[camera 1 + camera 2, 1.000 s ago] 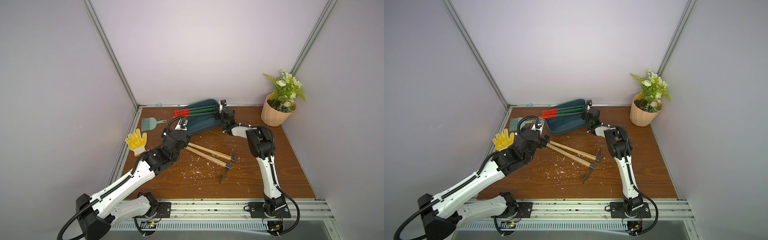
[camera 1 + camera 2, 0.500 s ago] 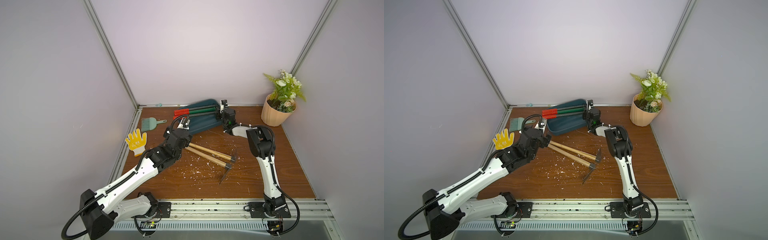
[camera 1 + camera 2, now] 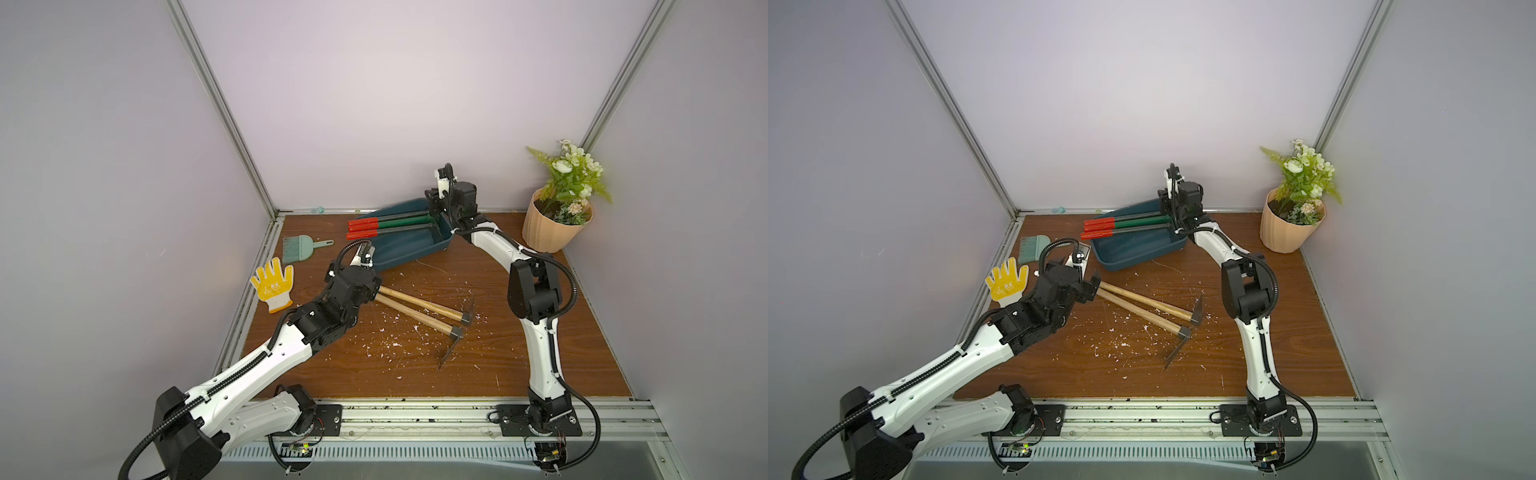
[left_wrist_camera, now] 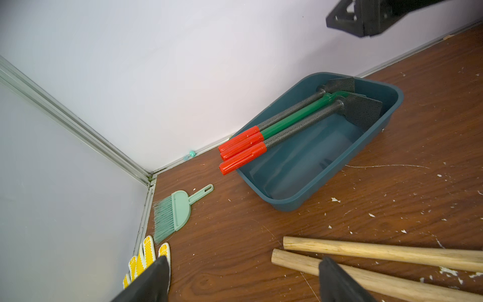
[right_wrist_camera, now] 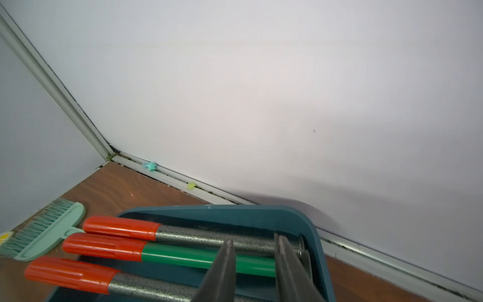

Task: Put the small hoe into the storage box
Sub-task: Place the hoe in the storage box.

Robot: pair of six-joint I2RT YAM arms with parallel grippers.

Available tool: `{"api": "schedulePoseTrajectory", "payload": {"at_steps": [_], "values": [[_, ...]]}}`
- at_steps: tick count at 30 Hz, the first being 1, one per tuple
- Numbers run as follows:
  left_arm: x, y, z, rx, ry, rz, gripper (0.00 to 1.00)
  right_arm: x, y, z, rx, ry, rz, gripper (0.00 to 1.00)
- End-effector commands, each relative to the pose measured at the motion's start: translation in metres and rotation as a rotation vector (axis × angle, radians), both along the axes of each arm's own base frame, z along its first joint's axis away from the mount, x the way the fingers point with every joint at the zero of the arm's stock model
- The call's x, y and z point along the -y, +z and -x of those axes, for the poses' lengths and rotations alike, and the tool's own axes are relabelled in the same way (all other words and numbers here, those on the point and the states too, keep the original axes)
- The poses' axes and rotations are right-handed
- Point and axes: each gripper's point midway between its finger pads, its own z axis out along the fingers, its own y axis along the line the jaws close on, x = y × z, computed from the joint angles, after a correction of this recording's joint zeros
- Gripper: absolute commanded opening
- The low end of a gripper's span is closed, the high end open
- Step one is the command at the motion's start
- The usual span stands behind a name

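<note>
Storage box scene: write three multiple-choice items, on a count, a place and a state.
1. Red-gripped tools in the storage box: A one, B three, C five.
2. The wooden-handled tools lie: A on the table, B in the pot, C on the glove.
3. The left pincer is: A shut on a brush, B shut on a glove, C open.
B, three red grips show; A, both rest on bare wood; C, its jaws stand wide apart.

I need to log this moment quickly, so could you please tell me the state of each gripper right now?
Left gripper: wide open, holding nothing.
Right gripper: slightly open above the box, holding nothing.
</note>
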Motion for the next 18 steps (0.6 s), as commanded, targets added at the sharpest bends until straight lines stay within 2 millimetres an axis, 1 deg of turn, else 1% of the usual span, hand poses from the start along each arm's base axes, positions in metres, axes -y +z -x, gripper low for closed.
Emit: {"api": "schedulePoseTrajectory", "payload": {"at_steps": [1,4,7,9,13,18], "values": [[0.002,-0.008,-0.008,-0.020,0.015,0.118,0.91,-0.020,-0.068,0.023,-0.287,0.132,0.141,0.28],[0.003,-0.017,-0.012,-0.047,0.005,0.167,0.93,-0.025,-0.088,0.022,-0.357,0.146,0.159,0.27],[0.000,-0.019,-0.016,-0.065,0.001,0.203,0.93,-0.029,-0.102,0.024,-0.397,0.153,0.142,0.28],[-0.006,-0.021,-0.019,-0.085,0.008,0.234,0.92,-0.032,-0.110,0.026,-0.385,0.147,0.135,0.27],[-0.017,-0.021,-0.021,-0.104,0.023,0.254,0.91,-0.041,-0.114,0.028,-0.360,0.149,0.135,0.28],[-0.023,-0.017,-0.019,-0.093,0.035,0.260,0.91,-0.047,-0.137,0.021,-0.399,0.147,0.140,0.27]]}}
